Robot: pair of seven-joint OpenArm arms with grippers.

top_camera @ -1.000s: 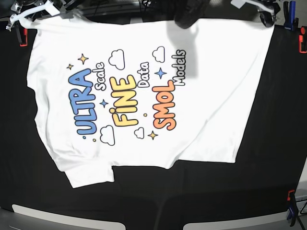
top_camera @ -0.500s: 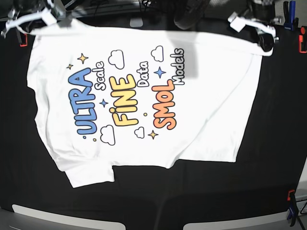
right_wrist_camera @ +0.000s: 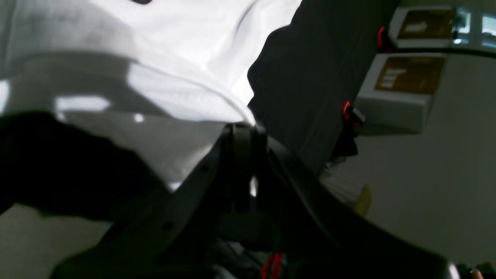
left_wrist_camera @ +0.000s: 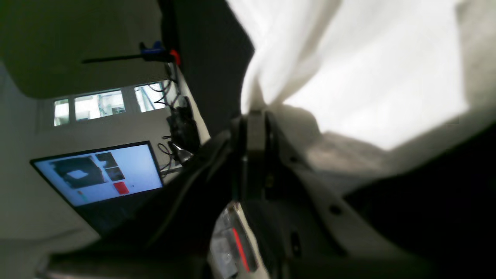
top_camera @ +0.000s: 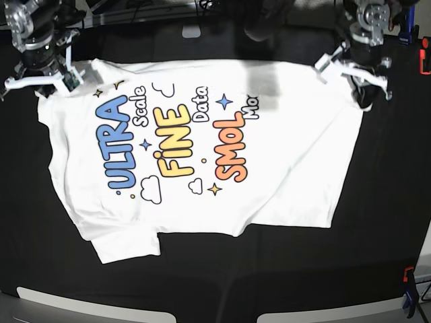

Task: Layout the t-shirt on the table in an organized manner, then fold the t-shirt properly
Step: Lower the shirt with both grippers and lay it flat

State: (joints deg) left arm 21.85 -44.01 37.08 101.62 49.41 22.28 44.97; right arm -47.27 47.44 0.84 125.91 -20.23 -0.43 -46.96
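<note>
The t-shirt [top_camera: 202, 148] is lying print-up across the middle of the table [top_camera: 377, 222], white cloth with blue, yellow and orange letters, clouds and stars showing; its far edge is folding over toward the near side, covering the tops of the far clouds and cutting the word at the far right of the print short. One sleeve is sticking out at the near left, flat on the black cloth. The right hand [top_camera: 50, 79] is sitting at the shirt's far-left corner, fingers together and pinching the white hem, which the right wrist view [right_wrist_camera: 242, 126] is showing bunched right at the fingertips. The left hand [top_camera: 350, 67] is sitting at the far-right corner, also clamped on cloth, with the left wrist view [left_wrist_camera: 254, 112] showing a gathered fold of white fabric rising out of the closed tips. Both corners are being held well above the table. An orange clamp [top_camera: 424, 64] is gripping the table edge at far right, another clamp [top_camera: 408, 282] is at near right. A laptop screen [left_wrist_camera: 99, 172] is glowing beyond the table in the left wrist view.
</note>
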